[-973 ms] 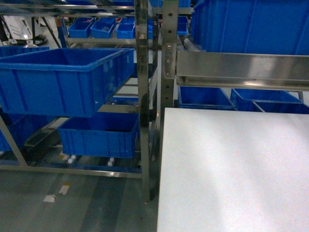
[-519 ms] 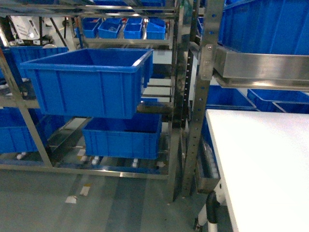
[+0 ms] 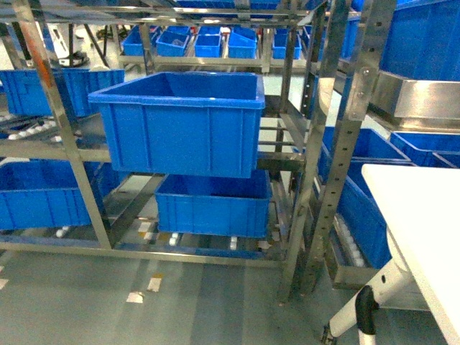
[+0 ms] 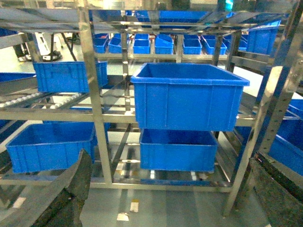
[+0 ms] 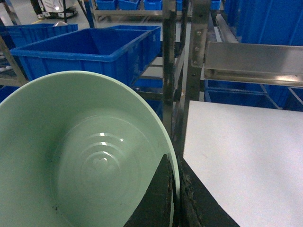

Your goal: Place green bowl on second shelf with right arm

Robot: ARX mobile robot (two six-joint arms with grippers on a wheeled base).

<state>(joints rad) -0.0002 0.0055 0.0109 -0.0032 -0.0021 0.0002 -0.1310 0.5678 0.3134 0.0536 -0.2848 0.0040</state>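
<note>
The green bowl fills the lower left of the right wrist view, pale mint with a lighter ringed inside. My right gripper is shut on its right rim, one dark finger inside and one outside. The bowl hangs beside the white table, facing the steel rack. In the head view the rack's middle tier, the second shelf, carries a big blue crate. My left gripper is open with nothing in it, its fingers spread wide before the rack. Neither gripper shows in the head view.
Steel uprights stand between the rack and the white table. Another blue crate sits on the bottom tier, with several more on the left and far shelves. A steel beam crosses above the table. Grey floor lies in front.
The head view has swung left: the big crate and uprights have slid rightwards in view, and the white table has shrunk to the right edge, showing its leg.
</note>
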